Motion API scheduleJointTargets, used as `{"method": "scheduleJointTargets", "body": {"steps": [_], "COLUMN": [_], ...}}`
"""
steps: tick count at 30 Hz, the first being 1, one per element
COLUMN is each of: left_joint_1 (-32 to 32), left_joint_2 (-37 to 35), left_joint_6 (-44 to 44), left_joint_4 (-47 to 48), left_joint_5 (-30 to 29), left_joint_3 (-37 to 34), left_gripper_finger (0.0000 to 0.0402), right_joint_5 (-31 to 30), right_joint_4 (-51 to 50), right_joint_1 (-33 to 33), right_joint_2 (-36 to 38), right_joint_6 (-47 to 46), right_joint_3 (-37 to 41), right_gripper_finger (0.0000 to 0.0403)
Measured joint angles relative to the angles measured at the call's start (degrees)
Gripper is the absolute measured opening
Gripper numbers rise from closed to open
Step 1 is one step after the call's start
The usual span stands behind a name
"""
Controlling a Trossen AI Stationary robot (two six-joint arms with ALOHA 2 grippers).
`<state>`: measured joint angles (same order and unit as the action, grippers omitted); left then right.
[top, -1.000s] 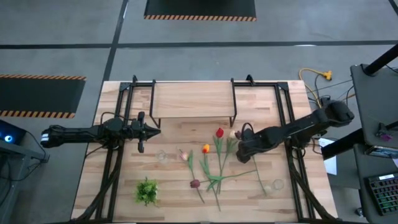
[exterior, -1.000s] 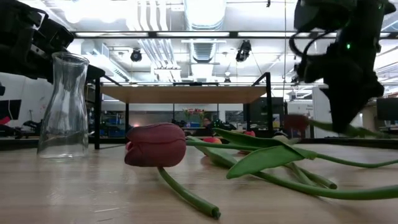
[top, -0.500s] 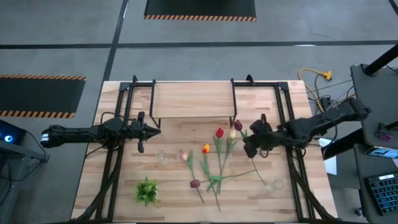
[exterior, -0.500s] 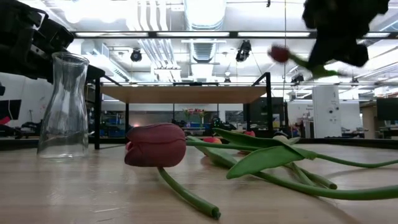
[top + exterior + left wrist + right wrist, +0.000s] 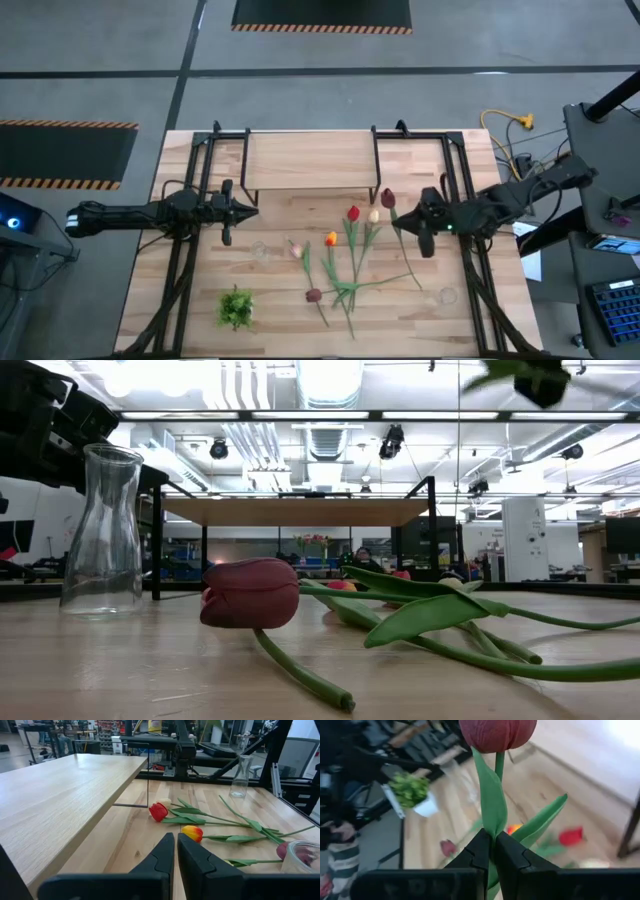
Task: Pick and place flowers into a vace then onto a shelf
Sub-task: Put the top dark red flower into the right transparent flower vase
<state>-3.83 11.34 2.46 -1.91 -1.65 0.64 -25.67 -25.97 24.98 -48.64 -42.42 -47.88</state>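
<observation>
My right gripper (image 5: 418, 226) is over the table's right part, shut on a dark maroon tulip (image 5: 387, 198). In the low view it shows only at the top edge (image 5: 543, 374). Red (image 5: 353, 213), cream (image 5: 374, 215), orange (image 5: 331, 238), pink (image 5: 294, 248) and a second maroon tulip (image 5: 313, 295) lie flat on the tabletop. A clear glass vase (image 5: 262, 250) stands upright beside the pink one. The shelf (image 5: 310, 160) stands along the far side. My left gripper (image 5: 228, 212) hangs shut near the shelf's left legs, touching nothing. My right gripper pinches the maroon tulip's stem (image 5: 495, 827) together with a leaf between its two fingers (image 5: 479, 851), a short way below the head (image 5: 497, 732). The fingers come level from the table's right and lie across the stem. The head is lifted clear of the table.
A second clear glass (image 5: 447, 296) stands near the table's right front. A bushy green tuft (image 5: 236, 307) sits at the left front. Black frame rails (image 5: 465, 200) run front to back on both sides. Bare wood lies between the tuft and the flowers.
My right gripper has risen, going out of the top of the low view, and drawn back toward the table's right edge. The maroon tulip has come up off the table with it. The other flowers, the vase and my left arm have stayed put.
</observation>
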Motion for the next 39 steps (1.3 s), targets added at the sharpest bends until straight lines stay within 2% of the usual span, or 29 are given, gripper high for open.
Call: {"method": "scheduleJointTargets", "body": {"steps": [12, 22, 31, 37, 39], "left_joint_1": [0.0, 0.0, 0.0, 0.0, 0.0], "left_joint_2": [0.0, 0.0, 0.0, 0.0, 0.0], "left_joint_6": [0.0, 0.0, 0.0, 0.0, 0.0], "left_joint_4": [0.0, 0.0, 0.0, 0.0, 0.0], "left_joint_5": [0.0, 0.0, 0.0, 0.0, 0.0], "left_joint_3": [0.0, 0.0, 0.0, 0.0, 0.0], "left_gripper_finger": [0.0005, 0.0005, 0.0005, 0.0005, 0.0005], "right_joint_5": [1.3, 1.3, 3.1, -7.0, -8.7], "right_joint_4": [-2.1, -11.8, -12.4, -7.4, -6.3], "right_joint_1": [8.6, 16.8, 23.0, 23.2, 23.2], "right_joint_2": [-0.7, -0.1, 0.1, 0.2, 0.1], "right_joint_6": [23.3, 22.7, 26.4, 25.1, 23.4], "right_joint_3": [-14.8, -16.4, -16.4, -17.5, -17.3], "right_gripper_finger": [0.0013, 0.0013, 0.0013, 0.0013, 0.0013]}}
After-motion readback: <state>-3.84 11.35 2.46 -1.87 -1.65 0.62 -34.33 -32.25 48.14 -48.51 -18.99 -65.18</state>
